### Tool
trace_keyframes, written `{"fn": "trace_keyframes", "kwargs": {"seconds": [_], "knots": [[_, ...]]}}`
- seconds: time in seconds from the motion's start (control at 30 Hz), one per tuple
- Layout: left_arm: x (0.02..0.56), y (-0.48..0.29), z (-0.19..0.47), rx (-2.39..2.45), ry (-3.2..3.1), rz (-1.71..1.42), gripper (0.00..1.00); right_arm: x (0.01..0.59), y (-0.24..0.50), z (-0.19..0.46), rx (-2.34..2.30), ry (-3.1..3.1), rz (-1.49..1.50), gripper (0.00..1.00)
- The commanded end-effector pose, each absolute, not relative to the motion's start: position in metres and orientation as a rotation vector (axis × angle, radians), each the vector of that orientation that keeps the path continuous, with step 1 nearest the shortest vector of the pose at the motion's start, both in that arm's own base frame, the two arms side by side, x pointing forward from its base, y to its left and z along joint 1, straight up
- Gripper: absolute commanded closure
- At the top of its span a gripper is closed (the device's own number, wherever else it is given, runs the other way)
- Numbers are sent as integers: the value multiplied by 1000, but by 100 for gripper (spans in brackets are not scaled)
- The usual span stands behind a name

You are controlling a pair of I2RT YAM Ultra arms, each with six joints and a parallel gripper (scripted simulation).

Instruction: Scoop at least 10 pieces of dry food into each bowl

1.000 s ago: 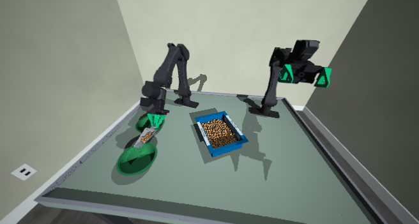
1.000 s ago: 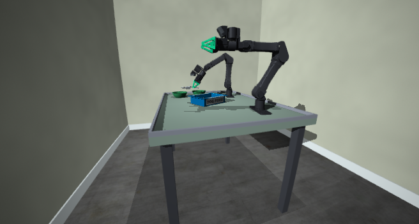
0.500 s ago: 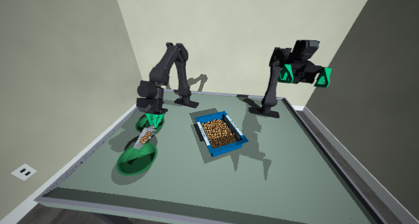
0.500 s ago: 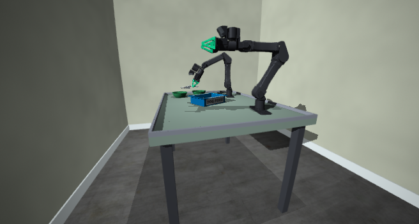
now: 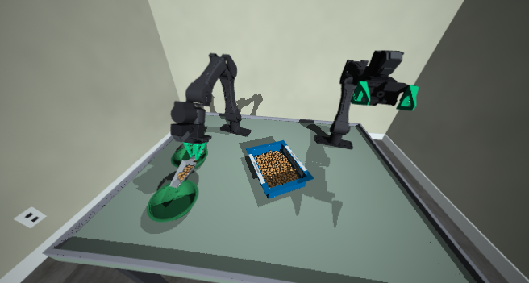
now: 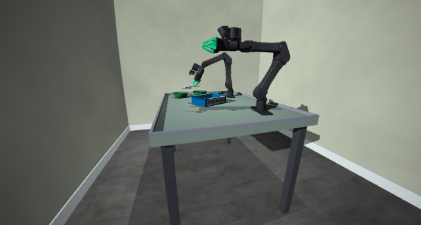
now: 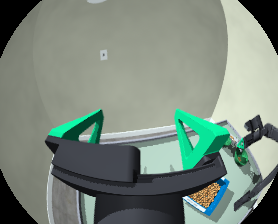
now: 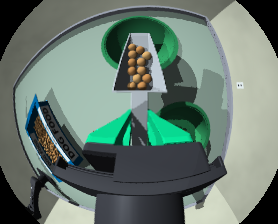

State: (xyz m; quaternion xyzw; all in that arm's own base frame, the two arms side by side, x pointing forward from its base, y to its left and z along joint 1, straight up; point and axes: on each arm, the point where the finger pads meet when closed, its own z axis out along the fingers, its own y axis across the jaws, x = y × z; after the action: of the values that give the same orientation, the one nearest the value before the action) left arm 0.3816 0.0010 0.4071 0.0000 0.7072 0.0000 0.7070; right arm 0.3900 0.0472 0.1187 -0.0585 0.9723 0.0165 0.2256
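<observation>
My right gripper (image 5: 195, 149) is shut on the handle of a grey scoop (image 5: 181, 170) that carries several brown food pieces. The scoop hangs over the far rim of the near green bowl (image 5: 173, 202), which looks empty. In the right wrist view the loaded scoop (image 8: 137, 63) sits over that bowl (image 8: 140, 44). The second green bowl (image 5: 189, 156) lies under the right gripper and also shows in the right wrist view (image 8: 184, 124). The blue box (image 5: 278, 167) of brown food lies flat mid-table. My left gripper (image 5: 385, 93) is open and empty, raised high above the table.
The table has a raised rim (image 5: 121, 178) close to the bowls. The two arm bases (image 5: 235, 127) (image 5: 335, 139) stand at the far edge behind the box.
</observation>
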Motion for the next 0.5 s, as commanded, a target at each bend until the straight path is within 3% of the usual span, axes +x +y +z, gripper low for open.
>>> {"fn": "trace_keyframes", "kwargs": {"seconds": [0.0,0.47], "knots": [[377,1,421,0,1535,0,0,405,51,152,-173,2585,46,100],[377,1,421,0,1535,0,0,405,52,152,-176,2585,46,100]]}}
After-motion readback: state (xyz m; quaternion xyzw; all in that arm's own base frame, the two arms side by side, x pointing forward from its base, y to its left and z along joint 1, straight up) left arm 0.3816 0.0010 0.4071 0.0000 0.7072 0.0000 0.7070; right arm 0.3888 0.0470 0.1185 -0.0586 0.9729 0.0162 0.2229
